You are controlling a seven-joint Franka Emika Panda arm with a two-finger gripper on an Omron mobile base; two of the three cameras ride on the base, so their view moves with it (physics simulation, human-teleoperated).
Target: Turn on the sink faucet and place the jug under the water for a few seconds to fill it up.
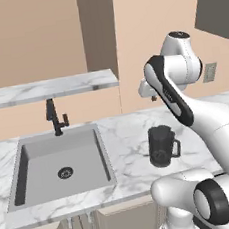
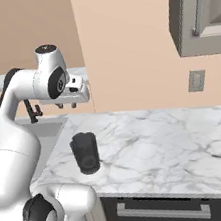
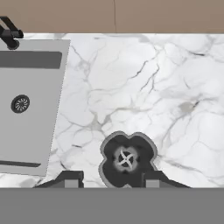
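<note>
One dark translucent cylindrical jug (image 1: 163, 146) upright on veined marble counter (image 1: 126, 135); jaws spread above.

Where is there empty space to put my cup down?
The widest bare stretch of marble counter runs from the jug toward the wall outlet. A narrower strip lies between the jug and the sink. Crowded: behind the sink, by the faucet.

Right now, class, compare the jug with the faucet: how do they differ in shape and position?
The jug is a wide dark cylinder with a loop handle; the faucet is a slim black post with an angled spout. The jug stands on the counter right of the sink; the faucet rises behind it. Both stand upright and are dark.
</note>
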